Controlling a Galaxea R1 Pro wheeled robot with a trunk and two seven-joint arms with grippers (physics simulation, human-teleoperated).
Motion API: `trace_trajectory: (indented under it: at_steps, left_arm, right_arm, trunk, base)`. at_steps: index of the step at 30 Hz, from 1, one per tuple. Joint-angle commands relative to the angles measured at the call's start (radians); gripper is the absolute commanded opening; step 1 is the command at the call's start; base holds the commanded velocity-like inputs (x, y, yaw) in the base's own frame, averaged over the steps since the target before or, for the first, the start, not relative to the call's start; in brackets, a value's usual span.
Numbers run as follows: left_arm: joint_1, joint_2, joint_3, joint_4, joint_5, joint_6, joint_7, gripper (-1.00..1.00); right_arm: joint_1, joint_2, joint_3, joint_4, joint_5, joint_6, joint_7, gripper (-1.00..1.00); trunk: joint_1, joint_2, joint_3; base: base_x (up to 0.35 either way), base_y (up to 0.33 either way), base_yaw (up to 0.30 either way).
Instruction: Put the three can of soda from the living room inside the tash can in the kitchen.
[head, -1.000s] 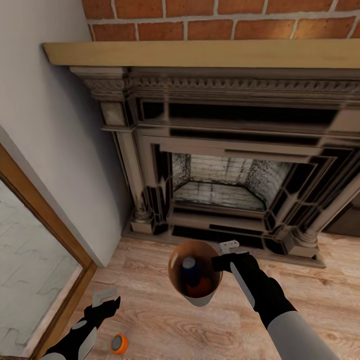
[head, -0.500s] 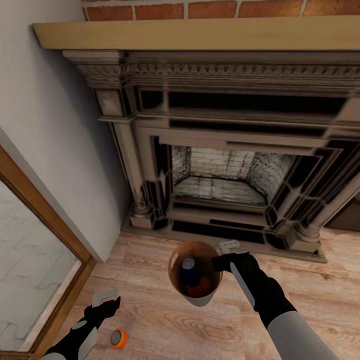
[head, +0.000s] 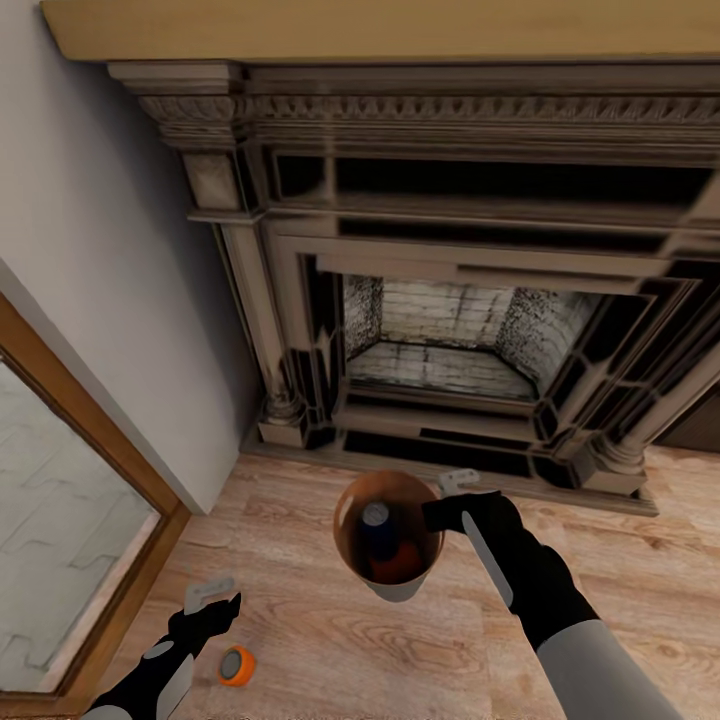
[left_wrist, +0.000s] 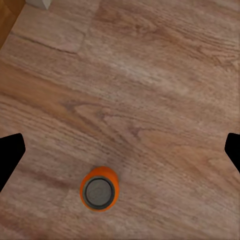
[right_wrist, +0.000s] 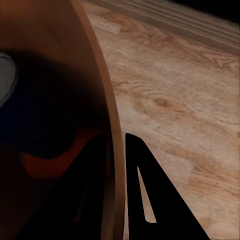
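Observation:
My right gripper (head: 448, 498) is shut on the rim of the tash can (head: 392, 588), a pale grey bin with a glossy orange-brown inside, held just above the wood floor in front of the fireplace. A dark blue can of soda (head: 376, 524) and an orange one (head: 406, 566) lie inside it. In the right wrist view the rim (right_wrist: 107, 150) runs between the two fingers. The third can (head: 236, 666), orange with a silvery top, stands on the floor. My left gripper (head: 214, 600) hangs open above this can (left_wrist: 99, 189), not touching it.
The ornate dark fireplace (head: 450, 300) rises straight ahead under a wooden mantel. A grey wall (head: 90, 200) and a wood-framed glass panel (head: 60, 520) close off the left side. Wood floor (head: 650, 600) stretches to the right of the bin.
The whole picture has shifted: the bricks have slid out at the top and the fireplace sits higher, so the camera moved. Both arms and the bin keep their pose.

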Motion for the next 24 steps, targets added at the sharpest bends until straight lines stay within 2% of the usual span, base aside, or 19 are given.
trace_trajectory:
  at_steps: [1, 9, 24]
  left_arm:
    - [0.000, 0.000, 0.000, 0.000, 0.000, 0.000, 0.000, 1.00]
    - [0.000, 0.000, 0.000, 0.000, 0.000, 0.000, 0.000, 1.00]
    - [0.000, 0.000, 0.000, 0.000, 0.000, 0.000, 0.000, 1.00]
  right_arm:
    - [-0.001, 0.000, 0.000, -0.003, -0.012, 0.003, 0.005, -1.00]
    - [-0.001, -0.001, -0.001, -0.047, -0.012, 0.016, 0.006, -1.00]
    - [-0.001, -0.001, -0.001, -0.055, -0.012, 0.018, 0.006, -1.00]
  trunk:
    - [0.004, -0.007, -0.005]
    - [0.035, -0.063, -0.043]
    - [0.092, -0.168, -0.114]
  base:
    - [0.000, 0.000, 0.000]
    - [0.000, 0.000, 0.000]
    - [0.000, 0.000, 0.000]
